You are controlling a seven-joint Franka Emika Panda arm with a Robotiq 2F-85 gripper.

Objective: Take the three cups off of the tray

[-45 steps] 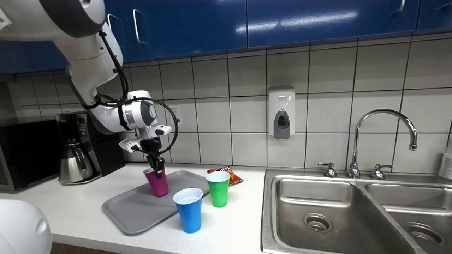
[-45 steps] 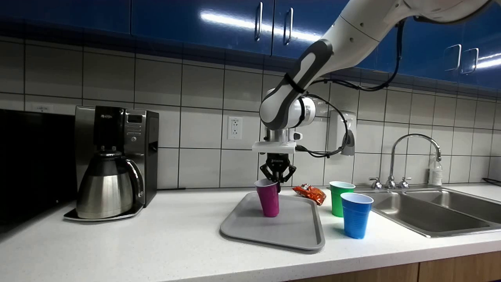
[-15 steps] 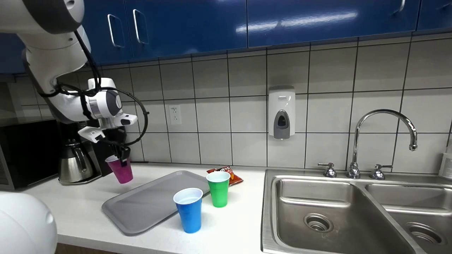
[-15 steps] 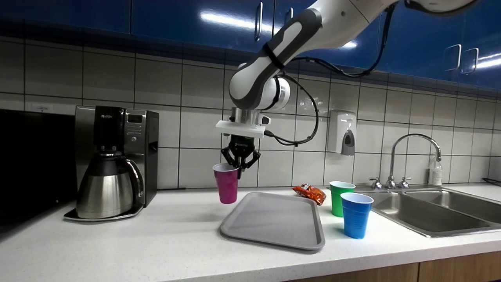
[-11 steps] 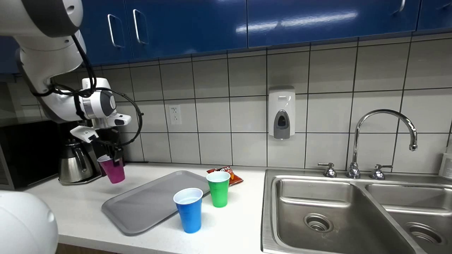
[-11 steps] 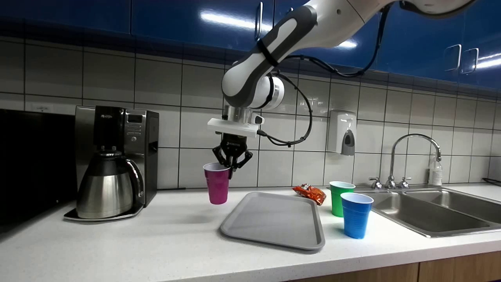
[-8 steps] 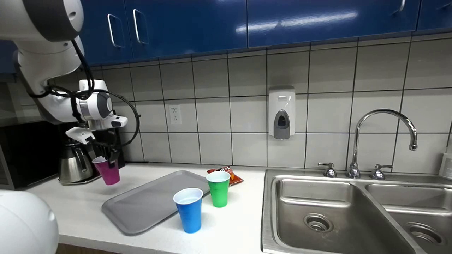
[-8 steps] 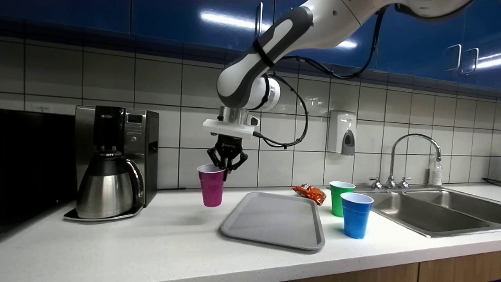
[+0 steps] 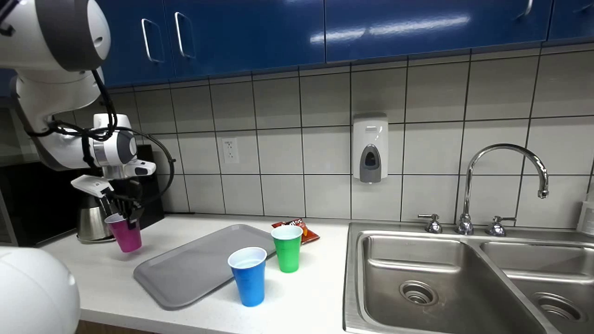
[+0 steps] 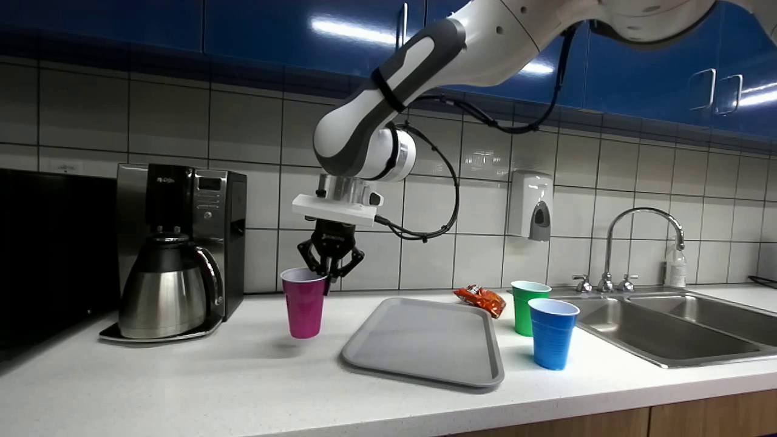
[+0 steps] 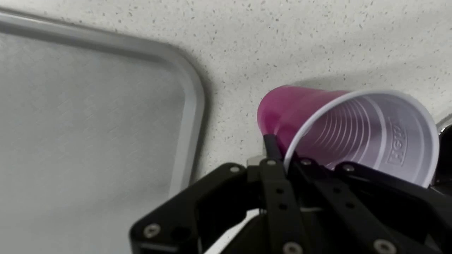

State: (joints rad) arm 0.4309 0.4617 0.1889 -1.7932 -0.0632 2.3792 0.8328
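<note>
Gripper [image 10: 326, 280] pinches magenta cup [image 10: 303, 312] by its rim, base just above counter [image 10: 212, 388] beside tray [image 10: 425, 343], so the coming move is likely straight down.

The wrist view's left edge cuts off the tray [image 11: 88, 123]; the fingers [image 11: 273, 173] hide part of the magenta cup [image 11: 346, 127].

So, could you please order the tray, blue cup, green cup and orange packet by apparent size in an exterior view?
Largest: tray
Next: blue cup, then green cup, because blue stands nearer the camera
Smallest: orange packet
</note>
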